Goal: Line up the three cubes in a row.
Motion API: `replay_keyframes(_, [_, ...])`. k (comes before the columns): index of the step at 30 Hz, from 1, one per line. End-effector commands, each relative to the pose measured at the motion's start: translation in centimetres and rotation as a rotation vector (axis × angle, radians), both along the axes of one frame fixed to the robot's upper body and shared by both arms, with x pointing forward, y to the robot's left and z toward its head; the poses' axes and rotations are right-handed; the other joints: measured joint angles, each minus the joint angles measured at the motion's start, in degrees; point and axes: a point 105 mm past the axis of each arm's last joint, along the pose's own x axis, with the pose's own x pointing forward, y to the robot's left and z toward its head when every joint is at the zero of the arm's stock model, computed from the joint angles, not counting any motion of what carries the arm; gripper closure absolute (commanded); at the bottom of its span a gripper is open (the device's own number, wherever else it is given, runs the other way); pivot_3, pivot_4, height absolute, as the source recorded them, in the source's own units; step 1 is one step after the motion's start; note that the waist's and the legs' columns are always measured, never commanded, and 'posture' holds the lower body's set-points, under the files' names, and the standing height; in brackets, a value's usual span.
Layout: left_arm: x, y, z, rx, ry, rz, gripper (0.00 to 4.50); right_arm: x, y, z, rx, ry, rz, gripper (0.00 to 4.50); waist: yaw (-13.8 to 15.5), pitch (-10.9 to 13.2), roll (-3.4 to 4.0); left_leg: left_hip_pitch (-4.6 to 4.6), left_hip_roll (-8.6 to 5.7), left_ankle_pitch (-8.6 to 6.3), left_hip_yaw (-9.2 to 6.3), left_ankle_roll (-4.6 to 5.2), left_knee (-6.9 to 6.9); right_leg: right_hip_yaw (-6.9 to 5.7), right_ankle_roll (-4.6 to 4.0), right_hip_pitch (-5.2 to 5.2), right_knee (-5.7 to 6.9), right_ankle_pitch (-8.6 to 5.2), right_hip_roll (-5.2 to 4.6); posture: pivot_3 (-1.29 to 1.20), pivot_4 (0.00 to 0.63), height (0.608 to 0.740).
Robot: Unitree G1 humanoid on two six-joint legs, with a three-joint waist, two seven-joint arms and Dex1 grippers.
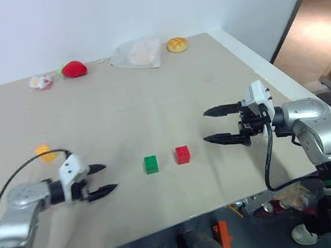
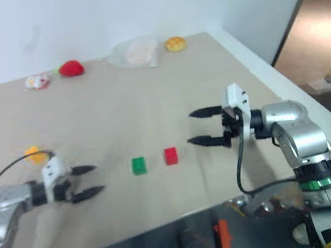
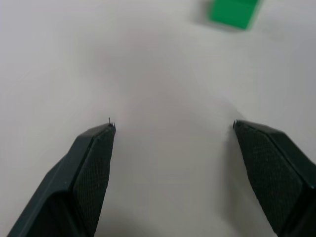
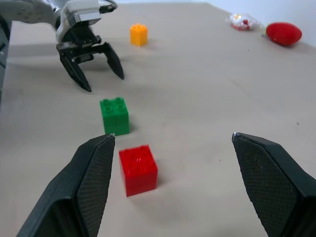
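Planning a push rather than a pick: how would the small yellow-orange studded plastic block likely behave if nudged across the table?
The small yellow-orange studded plastic block looks rigid and light, so it would probably slide, not roll, on its flat base. The beige tabletop looks smooth, so an off-centre nudge may spin it. It sits squat, so tipping seems unlikely.

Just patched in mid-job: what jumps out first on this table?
Two open grippers face each other across the table: left gripper and right gripper. Between them the green cube and red cube sit side by side, apart. The yellow-orange cube sits off behind the left gripper.
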Motion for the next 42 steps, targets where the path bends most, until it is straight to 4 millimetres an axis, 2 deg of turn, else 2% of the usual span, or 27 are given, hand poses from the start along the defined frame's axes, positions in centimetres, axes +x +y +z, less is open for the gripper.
replay_keyframes(1, [0.1,-0.2,3.5,-0.115,-0.114,0.113,0.54,-0.1,1.4,2.0,0.034,-0.055,0.071,0.57,0.25,0.0,0.0,-0.02,0.04,0.0,-0.03,0.0,-0.05,-0.05,0.0,-0.02,0.0,0.0,0.03,0.0,0.15,0.74])
replay_keyframes(3, [0.3,0.6,4.0,-0.158,-0.163,0.242,0.54,0.1,2.1,2.1,0.038,-0.058,0.098,0.57,0.58,-0.01,-0.02,-0.03,0.05,0.0,-0.05,-0.01,-0.1,-0.1,-0.06,-0.01,0.01,-0.04,0.06,0.0,0.15,0.74])
replay_keyframes(5, [0.5,2.5,4.4,-0.216,-0.216,0.422,0.54,0.2,2.9,2.1,0.033,-0.061,0.132,0.57,0.88,-0.01,-0.02,-0.03,0.03,-0.03,-0.02,-0.05,-0.1,-0.08,-0.15,0.0,0.01,-0.09,0.02,0.0,0.15,0.74])
replay_keyframes(8, [-0.1,4.7,3.9,-0.259,-0.258,0.626,0.54,0.3,3.6,2.1,0.034,-0.062,0.17,0.57,0.88,-0.01,-0.04,-0.08,0.03,-0.13,0.05,-0.21,-0.07,0.04,-0.15,-0.01,-0.01,-0.1,0.01,0.0,0.15,0.74])
replay_keyframes(13, [-1.7,5.1,2.1,-0.244,-0.23,0.668,0.54,0.4,4.1,2.0,0.037,-0.062,0.201,0.57,1.11,-0.01,-0.06,-0.12,-0.05,-0.24,0.1,-0.38,-0.07,0.1,-0.25,-0.03,-0.03,-0.17,-0.05,0.0,0.15,0.74])
replay_keyframes(17, [-2.2,6.4,1.6,-0.225,-0.227,0.703,0.54,0.3,4.6,2.0,0.04,-0.064,0.225,0.57,1.1,-0.01,-0.06,-0.14,-0.12,-0.24,0.09,-0.39,-0.02,0.1,-0.31,-0.03,-0.04,-0.22,-0.07,0.0,0.15,0.74])
replay_keyframes(24, [0.0,9.8,2.4,-0.199,-0.273,0.858,0.54,-0.1,5.0,2.1,0.048,-0.07,0.242,0.57,1.11,-0.01,-0.06,-0.14,-0.1,-0.23,0.01,-0.38,0.14,0.07,-0.4,0.02,-0.02,-0.27,0.0,0.0,0.15,0.74])
replay_keyframes(29, [1.7,9.7,2.3,-0.202,-0.267,0.88,0.54,-0.2,4.8,2.1,0.052,-0.071,0.233,0.57,1.1,-0.02,-0.08,-0.18,-0.11,-0.24,0.12,-0.4,0.13,0.17,-0.11,0.0,-0.03,-0.09,0.01,0.0,0.15,0.74])
replay_keyframes(36, [3.0,10.4,1.9,-0.199,-0.255,0.923,0.54,-0.6,4.7,2.1,0.054,-0.07,0.227,0.57,1.15,-0.04,-0.12,-0.23,-0.08,-0.31,0.08,-0.5,0.09,0.16,-0.17,-0.02,-0.04,-0.14,-0.03,0.0,0.15,0.74])
replay_keyframes(42, [4.2,10.2,1.9,-0.214,-0.254,0.951,0.54,-0.6,5.9,2.6,0.074,-0.084,0.24,0.57,1.15,-0.05,-0.13,-0.21,-0.07,-0.31,0.06,-0.5,0.12,0.14,-0.12,-0.01,-0.03,-0.11,-0.03,0.0,0.15,0.74])
